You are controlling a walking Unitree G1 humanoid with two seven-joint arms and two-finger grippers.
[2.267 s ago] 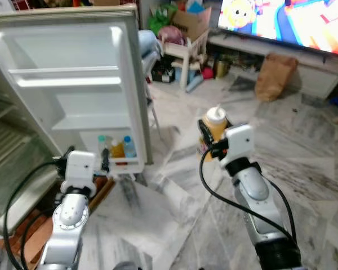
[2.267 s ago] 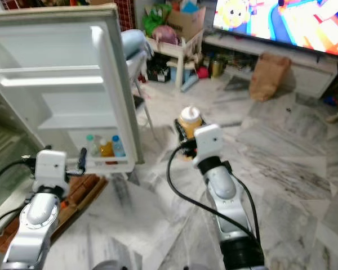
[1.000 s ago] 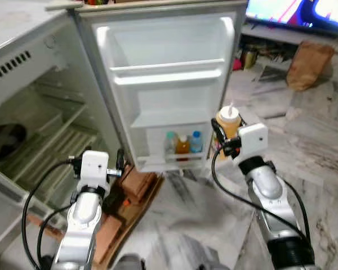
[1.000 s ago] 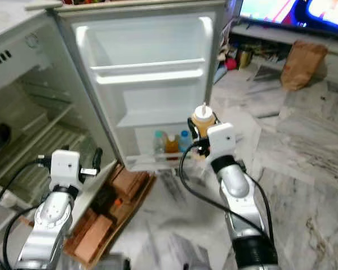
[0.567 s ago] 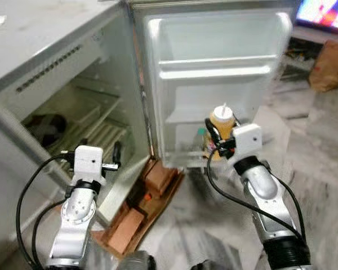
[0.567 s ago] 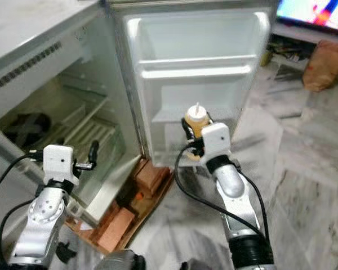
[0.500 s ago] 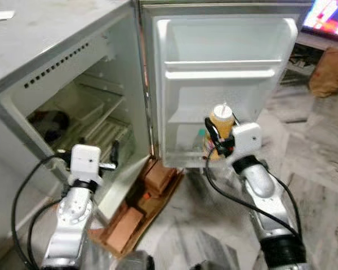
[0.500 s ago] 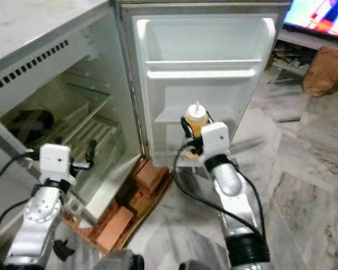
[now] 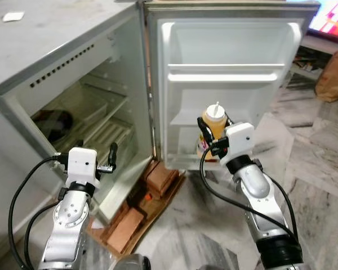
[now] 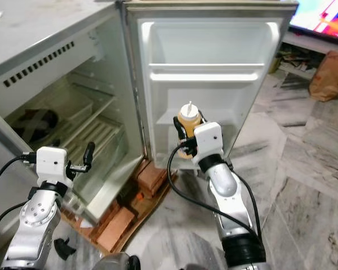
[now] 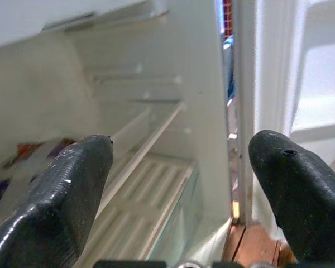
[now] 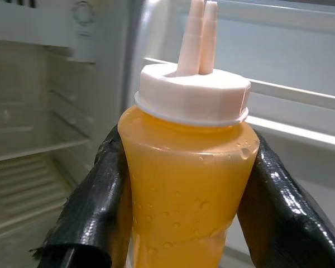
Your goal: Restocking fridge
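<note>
Right gripper (image 12: 181, 184) pinched an orange squeeze bottle (image 9: 215, 123) upright at frame centre, before the open fridge door (image 9: 228, 50); left gripper (image 11: 181, 184) at lower left, fingers spread, facing the fridge (image 9: 62, 84) shelves (image 11: 151, 139).

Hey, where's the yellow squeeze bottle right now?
The yellow squeeze bottle is upright in the right hand, held up in front of the open fridge door's lower shelves, right of the fridge's open interior.

Grey-veined marble floor (image 9: 321, 185), brown brick-like blocks under the fridge, brown paper bag (image 9: 333, 83) by a low TV stand (image 10: 304, 40), bright television screen (image 9: 333, 19) above
</note>
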